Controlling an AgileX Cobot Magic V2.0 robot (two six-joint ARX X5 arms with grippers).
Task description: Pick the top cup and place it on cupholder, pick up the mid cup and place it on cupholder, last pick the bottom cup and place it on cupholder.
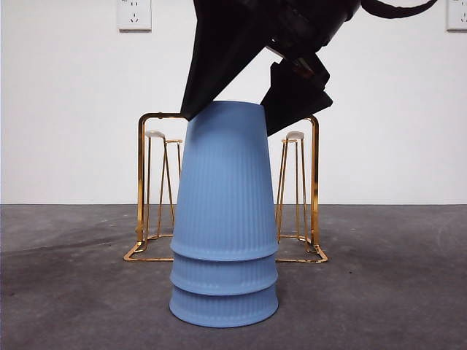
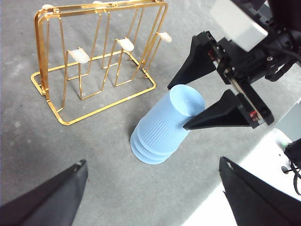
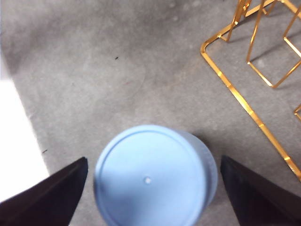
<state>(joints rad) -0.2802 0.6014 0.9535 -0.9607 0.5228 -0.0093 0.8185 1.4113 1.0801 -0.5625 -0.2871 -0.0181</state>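
Three light blue ribbed cups stand upside down in one stack on the grey table: the top cup (image 1: pixel 225 182), the mid cup (image 1: pixel 224 275) and the bottom cup (image 1: pixel 223 308). My right gripper (image 1: pixel 228 120) comes from above, open, with one jaw on each side of the top cup's (image 3: pixel 150 176) upper end; I cannot tell whether they touch it. The gold wire cupholder (image 1: pixel 141 189) stands just behind the stack with bare prongs. My left gripper (image 2: pixel 153 161) hangs open well above the table, looking down at the stack (image 2: pixel 160 134) and the cupholder (image 2: pixel 108 106).
A white surface (image 3: pixel 19 136) borders the grey table mat beside the stack. The white wall behind carries two power sockets (image 1: pixel 134 13). The cupholder's base wire (image 3: pixel 244 106) runs close past the cups.
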